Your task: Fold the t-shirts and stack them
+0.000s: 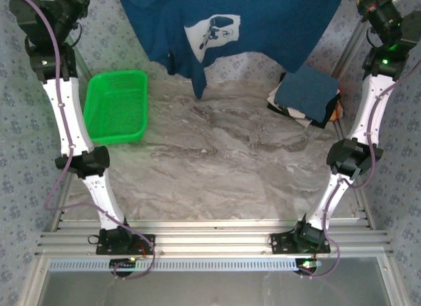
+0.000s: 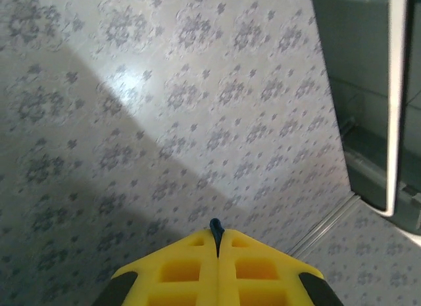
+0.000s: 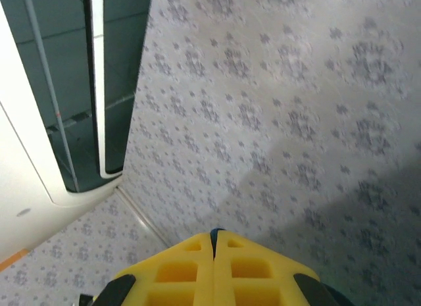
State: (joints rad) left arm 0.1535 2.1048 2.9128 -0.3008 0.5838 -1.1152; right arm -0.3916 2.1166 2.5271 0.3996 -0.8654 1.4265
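You are pinching the navy t-shirt [image 1: 276, 23] with the left hand [image 2: 216, 239] and right hand [image 3: 214, 240] both closed on its edge; be lowering it level, flat onto the worktop [image 1: 217, 161].

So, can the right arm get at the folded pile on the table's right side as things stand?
Probably not yet. The right gripper is shut on a sliver of blue cloth, apparently holding up the navy t-shirt. Nothing else blocks the pile, but it would have to let go first.

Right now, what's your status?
Left gripper, right gripper shut on dark navy printed t-shirt, held up spread. Folded t-shirt pile right; green plastic mesh basket left.
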